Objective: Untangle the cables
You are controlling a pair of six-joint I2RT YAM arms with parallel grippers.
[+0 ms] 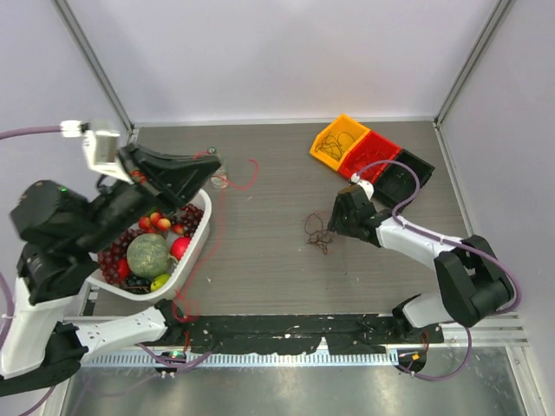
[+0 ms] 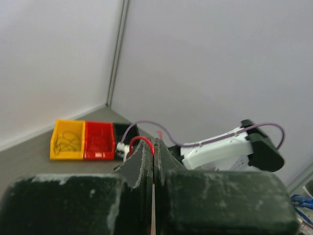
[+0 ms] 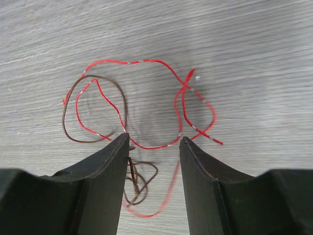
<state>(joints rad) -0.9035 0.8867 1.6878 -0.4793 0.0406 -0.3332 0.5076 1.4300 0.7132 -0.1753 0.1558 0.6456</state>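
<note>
One red cable (image 2: 138, 140) is pinched in the closed left end effector (image 2: 153, 147); the right end effector (image 3: 154, 140) gapes above the tangle (image 1: 317, 230).

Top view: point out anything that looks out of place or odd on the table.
A basket of fruit sits at the left, unrelated to cables. A long red cable, pinched in the left claw, trails along the basket's rim toward the near edge, apart from the tangle by the open right claw.
</note>
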